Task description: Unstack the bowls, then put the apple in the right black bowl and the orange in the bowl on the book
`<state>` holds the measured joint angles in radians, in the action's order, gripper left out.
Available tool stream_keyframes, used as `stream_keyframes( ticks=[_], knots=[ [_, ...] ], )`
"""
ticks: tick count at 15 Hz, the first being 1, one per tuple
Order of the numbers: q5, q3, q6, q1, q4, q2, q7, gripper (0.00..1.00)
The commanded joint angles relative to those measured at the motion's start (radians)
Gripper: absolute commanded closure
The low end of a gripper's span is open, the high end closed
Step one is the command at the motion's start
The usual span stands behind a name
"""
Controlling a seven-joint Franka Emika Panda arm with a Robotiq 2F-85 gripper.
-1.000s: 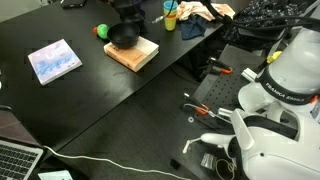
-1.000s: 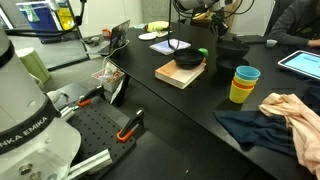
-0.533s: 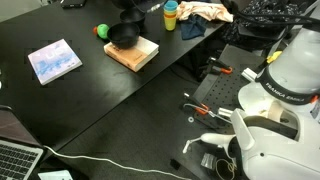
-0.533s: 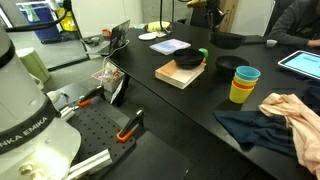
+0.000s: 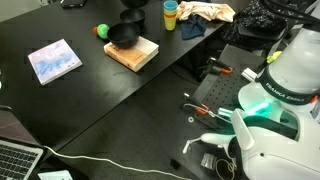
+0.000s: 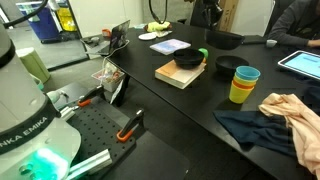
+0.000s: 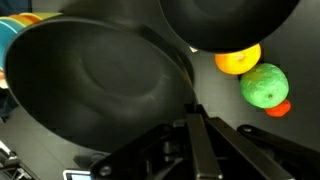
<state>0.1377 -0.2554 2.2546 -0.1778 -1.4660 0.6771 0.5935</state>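
The gripper [image 7: 195, 135] is hovering over the matte black table [image 5: 90, 100], jaws closed on a lifted black bowl.
One round bowl [image 5: 122, 35], plain black, is sitting on the thick tan book [image 5: 138, 56]; another bowl [image 5: 133, 18] is resting on the table just beyond. The bumpy green apple [image 5: 101, 30] is lying beside the book, with the yellow-orange orange [image 7: 238, 60] just beside it. The jaws are pinching the lifted bowl's rim.
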Motion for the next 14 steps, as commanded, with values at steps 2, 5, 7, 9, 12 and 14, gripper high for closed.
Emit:
stream_keyframes(
  ticks=[2, 5, 7, 9, 12, 14],
  knots=[
    [0.02, 0.013, 0.115, -0.008, -0.295, -0.18, 0.115, 0.98],
    [0.041, 0.007, 0.188, -0.009, -0.45, -0.255, 0.181, 0.98],
    [0.045, 0.009, 0.24, 0.0, -0.526, -0.282, 0.215, 0.98],
    [0.029, 0.021, 0.291, 0.014, -0.576, -0.286, 0.227, 0.98],
    [0.018, 0.031, 0.342, 0.016, -0.62, -0.27, 0.233, 0.98],
    [0.038, 0.024, 0.359, 0.006, -0.63, -0.247, 0.238, 0.98]
  ],
)
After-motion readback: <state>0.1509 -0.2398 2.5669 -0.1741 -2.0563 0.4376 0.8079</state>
